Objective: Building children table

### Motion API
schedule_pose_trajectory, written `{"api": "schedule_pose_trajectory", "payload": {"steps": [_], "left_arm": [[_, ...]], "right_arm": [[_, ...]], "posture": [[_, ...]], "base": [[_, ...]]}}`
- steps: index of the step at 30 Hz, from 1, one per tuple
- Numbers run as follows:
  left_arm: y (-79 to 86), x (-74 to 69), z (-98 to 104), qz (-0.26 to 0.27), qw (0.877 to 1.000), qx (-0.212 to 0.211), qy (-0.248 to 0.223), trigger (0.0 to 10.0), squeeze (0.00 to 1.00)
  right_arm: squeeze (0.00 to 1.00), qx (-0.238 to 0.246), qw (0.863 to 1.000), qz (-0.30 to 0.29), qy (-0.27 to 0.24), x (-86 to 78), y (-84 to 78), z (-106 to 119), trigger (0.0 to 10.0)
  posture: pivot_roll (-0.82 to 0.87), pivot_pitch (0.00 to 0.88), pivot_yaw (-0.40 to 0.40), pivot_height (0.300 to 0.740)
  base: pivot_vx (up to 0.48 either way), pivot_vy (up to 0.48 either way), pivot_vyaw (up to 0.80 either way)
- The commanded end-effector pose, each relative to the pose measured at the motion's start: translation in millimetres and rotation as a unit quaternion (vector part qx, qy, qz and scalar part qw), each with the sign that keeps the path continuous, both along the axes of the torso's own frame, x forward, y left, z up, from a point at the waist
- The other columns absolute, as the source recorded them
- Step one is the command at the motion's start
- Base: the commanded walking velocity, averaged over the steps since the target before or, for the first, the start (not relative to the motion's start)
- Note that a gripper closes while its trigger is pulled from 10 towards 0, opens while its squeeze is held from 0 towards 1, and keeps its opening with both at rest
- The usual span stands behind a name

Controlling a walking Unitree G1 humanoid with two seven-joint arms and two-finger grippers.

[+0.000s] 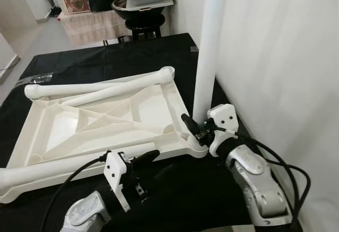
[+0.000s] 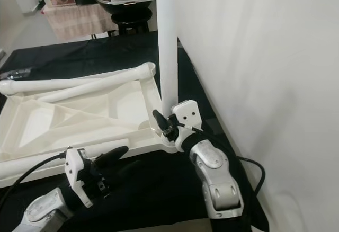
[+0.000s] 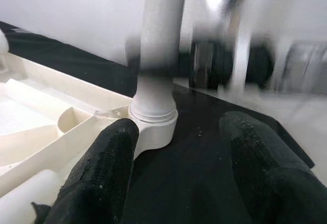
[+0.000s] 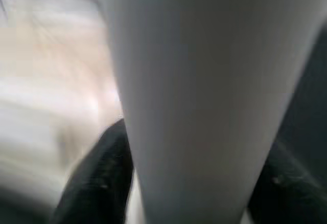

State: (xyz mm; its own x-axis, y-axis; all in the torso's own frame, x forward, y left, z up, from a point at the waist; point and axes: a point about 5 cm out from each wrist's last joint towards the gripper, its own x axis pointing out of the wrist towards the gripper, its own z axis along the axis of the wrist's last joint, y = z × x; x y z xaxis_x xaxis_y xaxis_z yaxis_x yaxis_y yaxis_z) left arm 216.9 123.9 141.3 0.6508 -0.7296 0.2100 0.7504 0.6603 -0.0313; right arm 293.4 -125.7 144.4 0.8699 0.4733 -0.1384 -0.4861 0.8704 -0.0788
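pincer on my right arm [image 1: 195, 128] is clenching the base of the upright white leg [image 1: 209, 46], its two black fingers [image 4: 94, 183] sitting on either side of the tube, just above the corner socket [image 3: 153, 124] of the upturned white tabletop [image 1: 100, 118]. that tabletop is lying on the black surface [image 1: 63, 65], with the upright leg at its near right corner, beside the white wall [image 1: 286, 57]. three more white legs [image 1: 98, 88] are lying on it. my left pincer [image 1: 143, 160] is hovering released, fingers spread, just off the tabletop's near edge, touching nothing.
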Motion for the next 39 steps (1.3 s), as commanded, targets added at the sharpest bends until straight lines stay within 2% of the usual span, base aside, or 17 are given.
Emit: {"api": "schedule_pose_trajectory", "payload": {"steps": [1, 5, 6, 7, 8, 11, 16, 17, 18, 19, 25, 31, 33, 34, 35, 37, 39], "left_arm": [[3.3, 0.0, -7, 0.011, 1.0, 0.004, 0.013, 10.0, 0.0], [2.8, 0.4, -7, 0.009, 1.0, 0.002, 0.014, 10.0, 0.0], [1.9, 0.6, -7, 0.007, 1.0, 0.0, 0.016, 10.0, 0.0], [1.9, 0.6, -7, 0.007, 1.0, 0.0, 0.016, 10.0, 0.0], [0.8, 1.0, -8, 0.005, 1.0, -0.001, 0.017, 10.0, 0.0], [-1.1, 1.5, -9, 0.003, 1.0, -0.003, 0.018, 10.0, 0.0], [-2.6, 1.2, -10, 0.005, 1.0, -0.005, 0.018, 10.0, 0.0], [-3.0, 0.9, -10, 0.006, 1.0, -0.006, 0.018, 10.0, 0.0], [-3.0, 0.9, -10, 0.006, 1.0, -0.006, 0.018, 10.0, 0.0], [-3.3, 0.6, -10, 0.006, 1.0, -0.006, 0.017, 10.0, 0.0], [-3.8, -1.0, -10, 0.004, 1.0, -0.008, 0.018, 10.0, 0.0], [-3.3, -2.3, -9, 0.002, 1.0, -0.01, 0.019, 10.0, 0.0], [-1.7, -3.3, -8, 0.002, 1.0, -0.01, 0.018, 10.0, 0.0], [-1.7, -3.3, -8, 0.002, 1.0, -0.01, 0.018, 10.0, 0.0], [-0.3, -3.1, -7, 0.003, 1.0, -0.01, 0.018, 10.0, 0.0], [-0.3, -3.1, -7, 0.003, 1.0, -0.01, 0.018, 10.0, 0.0], [0.6, -2.9, -7, 0.003, 1.0, -0.01, 0.018, 10.0, 0.0]], "right_arm": [[1.0, 0.012, 0.999, 0.03, 0.033, -1.6, 4.1, -8, 10.0], [1.0, 0.017, 0.997, 0.07, 0.013, 0.9, 6.1, 3, 10.0], [0.79, 0.019, 0.991, 0.131, -0.014, 4.6, 3.0, 17, 10.0], [0.79, 0.019, 0.991, 0.131, -0.014, 4.6, 3.0, 17, 10.0], [0.0, 0.014, 0.981, 0.191, -0.028, 10.7, -4.9, 27, 10.0], [0.0, -0.025, 0.962, 0.272, -0.026, 26.2, -27.0, 38, 10.0], [0.0, -0.033, 0.963, 0.268, -0.011, 39.4, -38.4, 39, 10.0], [0.0, -0.029, 0.963, 0.268, -0.008, 40.9, -39.5, 39, 4.4], [0.0, -0.029, 0.963, 0.268, -0.008, 40.9, -39.5, 39, 4.4], [0.0, -0.023, 0.963, 0.27, -0.005, 40.4, -39.6, 38, 0.0], [0.0, -0.008, 0.953, 0.304, 0.001, 28.5, -39.4, 30, 0.0], [0.0, -0.009, 0.966, 0.258, -0.005, 19.8, -43.5, 21, 0.0], [0.0, 0.004, 0.996, 0.084, -0.023, 17.8, -40.7, 8, 0.0], [0.0, 0.004, 0.996, 0.084, -0.023, 17.8, -40.7, 8, 0.0], [0.0, 0.071, 0.996, -0.054, 0.014, 5.1, -31.8, -15, 0.0], [0.0, 0.071, 0.996, -0.054, 0.014, 5.1, -31.8, -15, 0.0], [0.0, 0.112, 0.981, -0.149, 0.054, -7.4, -27.5, -31, 0.0]], "posture": [[-0.09, 0.15, 0.065, 0.74], [-0.09, 0.145, 0.065, 0.74], [-0.09, 0.139, 0.064, 0.74], [-0.09, 0.139, 0.064, 0.74], [-0.09, 0.129, 0.062, 0.74], [-0.09, 0.121, 0.055, 0.74], [-0.08, 0.113, 0.046, 0.74], [-0.08, 0.112, 0.044, 0.74], [-0.08, 0.112, 0.044, 0.74], [-0.08, 0.113, 0.044, 0.74], [-0.09, 0.121, 0.048, 0.74], [-0.09, 0.14, 0.045, 0.74], [-0.1, 0.162, 0.032, 0.74], [-0.1, 0.162, 0.032, 0.74], [-0.12, 0.169, 0.038, 0.74], [-0.12, 0.169, 0.038, 0.74], [-0.12, 0.169, 0.038, 0.74]], "base": [[0.0, 0.0, 0.0], [0.0, 0.0, 0.0], [0.0, 0.0, 0.0], [0.0, 0.0, 0.0], [0.0, 0.0, 0.0], [0.0, 0.0, 0.0], [0.0, 0.0, 0.0], [0.0, 0.0, 0.0], [0.0, 0.0, 0.0], [0.0, 0.0, 0.0], [0.0, 0.0, 0.0], [0.0, 0.0, 0.0], [0.0, 0.0, 0.0], [0.0, 0.0, 0.0], [0.0, 0.0, 0.0], [0.0, 0.0, 0.0], [0.0, 0.0, 0.0]]}}
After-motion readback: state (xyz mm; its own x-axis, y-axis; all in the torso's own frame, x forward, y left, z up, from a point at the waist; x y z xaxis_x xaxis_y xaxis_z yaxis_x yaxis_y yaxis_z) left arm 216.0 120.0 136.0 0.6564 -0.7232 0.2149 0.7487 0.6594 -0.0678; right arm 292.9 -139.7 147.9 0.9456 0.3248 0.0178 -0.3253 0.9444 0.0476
